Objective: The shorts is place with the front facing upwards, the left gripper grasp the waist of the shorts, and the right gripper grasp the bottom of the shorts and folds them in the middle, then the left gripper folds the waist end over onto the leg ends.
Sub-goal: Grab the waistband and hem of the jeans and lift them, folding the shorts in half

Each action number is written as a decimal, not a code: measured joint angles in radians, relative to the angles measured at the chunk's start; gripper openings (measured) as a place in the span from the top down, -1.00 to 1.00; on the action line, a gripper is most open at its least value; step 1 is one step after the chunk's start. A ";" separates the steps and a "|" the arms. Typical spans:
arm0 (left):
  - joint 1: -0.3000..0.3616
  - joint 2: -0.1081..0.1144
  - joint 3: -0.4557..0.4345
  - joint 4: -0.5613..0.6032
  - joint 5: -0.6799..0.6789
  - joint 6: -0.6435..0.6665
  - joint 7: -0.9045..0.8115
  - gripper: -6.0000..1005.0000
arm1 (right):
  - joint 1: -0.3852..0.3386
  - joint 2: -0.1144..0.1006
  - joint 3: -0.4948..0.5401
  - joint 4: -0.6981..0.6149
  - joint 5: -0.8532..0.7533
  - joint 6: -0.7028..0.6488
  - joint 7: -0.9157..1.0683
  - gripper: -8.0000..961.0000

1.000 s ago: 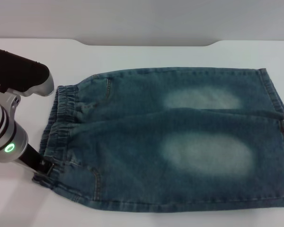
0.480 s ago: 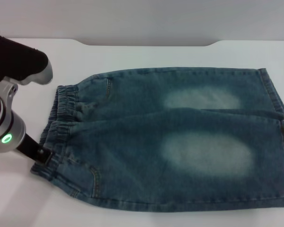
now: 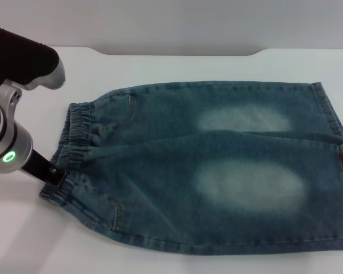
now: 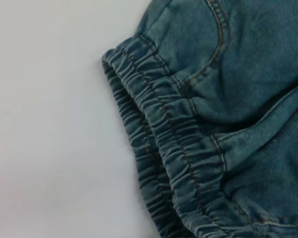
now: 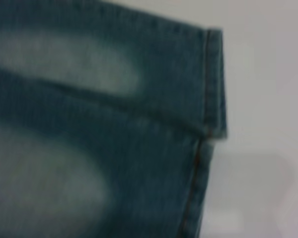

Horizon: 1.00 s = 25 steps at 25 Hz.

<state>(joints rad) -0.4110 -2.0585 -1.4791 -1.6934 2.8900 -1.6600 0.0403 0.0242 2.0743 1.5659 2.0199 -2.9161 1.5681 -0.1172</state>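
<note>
Lying on the table (image 3: 160, 63): one pair of shorts (image 3: 217, 171), waistband (image 3: 74, 142) nearest the left gripper (image 3: 56, 178), two leg hems (image 3: 334, 131) at the far side from it. Holding the waistband's near corner; right gripper out of sight. Risking a thin pinch slipping and bunching the fold.

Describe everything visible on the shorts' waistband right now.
The waist of the shorts is a gathered, puckered elastic denim band, darker blue with tan stitching, lying on the white table at the shorts' left end, its near corner raised. Its two layers sit slightly offset. The left gripper holds its near corner. Pocket seams start just beside it.
</note>
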 joint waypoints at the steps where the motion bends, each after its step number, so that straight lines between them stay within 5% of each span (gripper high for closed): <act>1: -0.001 0.000 -0.001 0.000 0.000 0.001 0.001 0.94 | -0.003 0.001 -0.005 -0.002 0.000 0.005 0.001 -0.39; 25: -0.021 0.001 -0.002 0.025 0.000 0.052 0.013 0.94 | -0.059 0.006 -0.101 -0.081 0.005 -0.031 0.048 -0.39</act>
<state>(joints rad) -0.4317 -2.0570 -1.4813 -1.6687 2.8901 -1.6076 0.0535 -0.0346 2.0801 1.4649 1.9388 -2.9112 1.5374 -0.0690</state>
